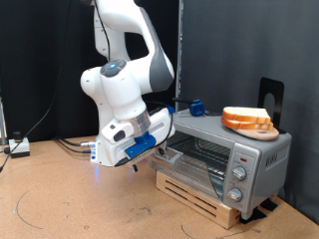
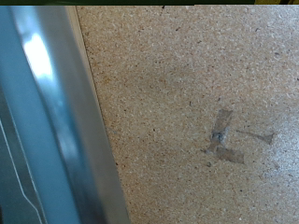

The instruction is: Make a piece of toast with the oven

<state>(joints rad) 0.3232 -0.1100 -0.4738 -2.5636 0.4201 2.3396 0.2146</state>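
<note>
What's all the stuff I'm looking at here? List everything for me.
Oven: one, silver, on a wooden pallet at the exterior view's right; its glass door looks open.
Bread slices: a stack, apparently two, pale with orange-brown crust, on top of the oven.
Knobs: two, grey, on the oven's front at the exterior view's right.
Pallet: one, light wood, under the oven.
Blue object: one, small, behind the oven's top.
Black stand: one, behind the bread.
Cables: several, on the table at the exterior view's left.
Table: one, brown chipboard.
Robot arm: one, white, its blue and white hand low beside the oven's door; fingers not clearly visible.
</note>
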